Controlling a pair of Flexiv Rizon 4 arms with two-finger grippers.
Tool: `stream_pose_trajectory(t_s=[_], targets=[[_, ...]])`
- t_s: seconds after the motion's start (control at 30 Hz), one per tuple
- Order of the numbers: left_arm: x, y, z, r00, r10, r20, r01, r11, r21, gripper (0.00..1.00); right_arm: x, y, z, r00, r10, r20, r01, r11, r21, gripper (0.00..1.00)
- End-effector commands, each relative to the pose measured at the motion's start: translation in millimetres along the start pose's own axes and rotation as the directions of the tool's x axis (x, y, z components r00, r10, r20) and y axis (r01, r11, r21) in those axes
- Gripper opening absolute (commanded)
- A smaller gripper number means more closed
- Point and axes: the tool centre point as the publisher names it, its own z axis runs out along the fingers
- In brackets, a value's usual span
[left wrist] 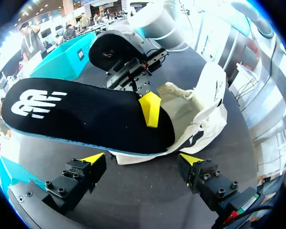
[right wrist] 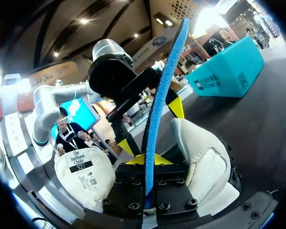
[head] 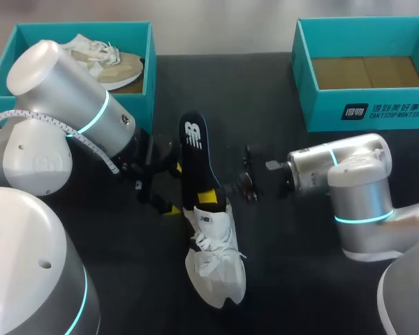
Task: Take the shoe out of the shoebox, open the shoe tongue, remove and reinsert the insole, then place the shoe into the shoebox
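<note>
Black insole (head: 193, 157) in R gripper (right wrist: 148, 161)

A black table (head: 300, 279) carries everything. At its far left corner stands a teal box (head: 56, 29), open at the top, and in it lies a second white shoe (head: 108, 61) with a tan sole, resting on its side against the box's right wall.

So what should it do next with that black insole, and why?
Probably the right gripper pushes the insole back into the white shoe: it is shut on the insole, whose end sits at the shoe's mouth, while the left gripper stands open.
</note>
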Motion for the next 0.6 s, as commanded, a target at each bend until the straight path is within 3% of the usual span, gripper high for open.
stream_pose_trajectory(t_s=[0.03, 0.27, 0.43, 0.5, 0.6], targets=[[0.0, 0, 1, 1.000, 0.001, 0.000, -0.001, 1.000, 0.000, 1.00, 4.9, -15.7, 3, 1.000, 0.005, 0.007, -0.005, 1.000, -0.018, 0.00], [0.0, 0, 1, 1.000, 0.001, 0.000, -0.001, 1.000, 0.000, 1.00, 11.8, -25.2, 6, 1.000, 0.013, 0.008, -0.013, 0.999, -0.034, 0.00], [0.0, 0, 1, 1.000, 0.001, 0.000, -0.001, 1.000, 0.000, 1.00, 13.1, -20.7, 8, 1.000, 0.001, 0.001, -0.001, 1.000, -0.022, 0.00], [0.0, 0, 1, 1.000, 0.001, 0.000, -0.001, 1.000, 0.000, 1.00, 13.7, -16.3, 8, 1.000, -0.012, 0.001, 0.012, 1.000, -0.011, 0.30], [0.0, 0, 1, 1.000, 0.001, 0.000, -0.001, 1.000, 0.000, 1.00, 14.7, -9.9, 8, 0.999, -0.033, 0.001, 0.033, 0.999, 0.005, 0.42]])
